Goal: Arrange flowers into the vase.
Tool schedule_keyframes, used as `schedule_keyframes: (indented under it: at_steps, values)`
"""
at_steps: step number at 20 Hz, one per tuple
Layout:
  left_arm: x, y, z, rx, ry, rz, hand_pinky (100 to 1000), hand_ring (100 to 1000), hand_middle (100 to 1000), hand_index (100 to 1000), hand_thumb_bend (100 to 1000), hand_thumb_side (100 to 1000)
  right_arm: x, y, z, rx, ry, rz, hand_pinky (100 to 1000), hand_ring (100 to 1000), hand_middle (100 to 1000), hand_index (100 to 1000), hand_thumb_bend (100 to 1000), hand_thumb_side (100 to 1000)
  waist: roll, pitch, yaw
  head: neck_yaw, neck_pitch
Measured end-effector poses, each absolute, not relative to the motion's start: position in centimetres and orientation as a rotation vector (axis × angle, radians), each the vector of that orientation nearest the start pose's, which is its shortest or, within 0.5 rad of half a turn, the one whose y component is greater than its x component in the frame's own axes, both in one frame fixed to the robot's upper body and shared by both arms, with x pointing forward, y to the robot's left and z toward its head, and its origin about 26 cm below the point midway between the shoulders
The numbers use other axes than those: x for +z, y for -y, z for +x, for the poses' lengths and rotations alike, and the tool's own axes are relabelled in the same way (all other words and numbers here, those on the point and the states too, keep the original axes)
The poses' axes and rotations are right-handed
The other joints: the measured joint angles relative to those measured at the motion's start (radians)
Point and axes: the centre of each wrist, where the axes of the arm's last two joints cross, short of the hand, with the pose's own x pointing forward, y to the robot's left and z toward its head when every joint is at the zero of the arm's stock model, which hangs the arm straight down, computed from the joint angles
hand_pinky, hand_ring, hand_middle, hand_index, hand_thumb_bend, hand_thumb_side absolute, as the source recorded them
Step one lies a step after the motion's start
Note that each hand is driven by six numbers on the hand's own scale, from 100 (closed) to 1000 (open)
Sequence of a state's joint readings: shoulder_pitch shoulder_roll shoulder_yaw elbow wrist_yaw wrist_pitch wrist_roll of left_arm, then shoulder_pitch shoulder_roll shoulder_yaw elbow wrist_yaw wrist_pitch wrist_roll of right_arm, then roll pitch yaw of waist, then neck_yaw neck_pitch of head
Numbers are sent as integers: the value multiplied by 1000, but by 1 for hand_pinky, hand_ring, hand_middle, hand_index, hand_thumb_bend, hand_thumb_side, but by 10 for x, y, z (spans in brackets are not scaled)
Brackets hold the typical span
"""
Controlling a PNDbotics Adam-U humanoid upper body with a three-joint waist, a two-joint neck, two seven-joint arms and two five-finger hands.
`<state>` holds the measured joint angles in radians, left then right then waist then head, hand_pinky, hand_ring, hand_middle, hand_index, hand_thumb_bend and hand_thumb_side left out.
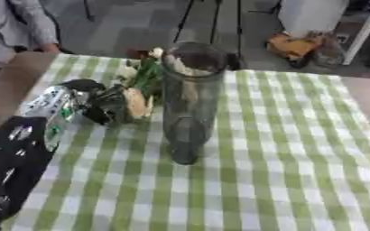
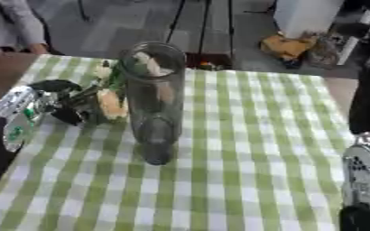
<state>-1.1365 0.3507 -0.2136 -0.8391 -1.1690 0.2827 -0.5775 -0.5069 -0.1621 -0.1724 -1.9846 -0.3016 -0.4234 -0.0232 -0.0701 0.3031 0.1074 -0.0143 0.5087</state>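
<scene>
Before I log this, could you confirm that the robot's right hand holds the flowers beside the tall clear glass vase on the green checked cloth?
Not quite: the left hand holds the flowers beside the tall clear glass vase on the green checked cloth, as the left eye view shows.

Soft even daylight, overall motion blur

clear glass vase (image 1: 190, 97), checked cloth tablecloth (image 1: 283, 171), silver metal left hand (image 1: 58, 110)

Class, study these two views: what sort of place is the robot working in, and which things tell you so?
Probably a lab or workshop staged as a home table: a green checked tablecloth with a clear glass vase and flowers, but bare grey flooring and equipment clutter behind.
</scene>
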Motion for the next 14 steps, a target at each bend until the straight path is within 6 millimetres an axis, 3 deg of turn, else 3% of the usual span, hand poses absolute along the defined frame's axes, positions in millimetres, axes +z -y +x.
schedule_keyframes:
  at_steps: [9,14]
  values:
    - [245,-213,503,-1283,985,1208,848,983,989,1000,237,353,253,256,316,136,-3358,-315,596,754,669,771,100,948,0,22,-15,20,-21]
    - [251,-213,504,-1269,995,1244,849,983,989,1000,221,356,253,256,316,132,-3359,-315,597,756,668,771,100,944,0,32,-18,23,-28]
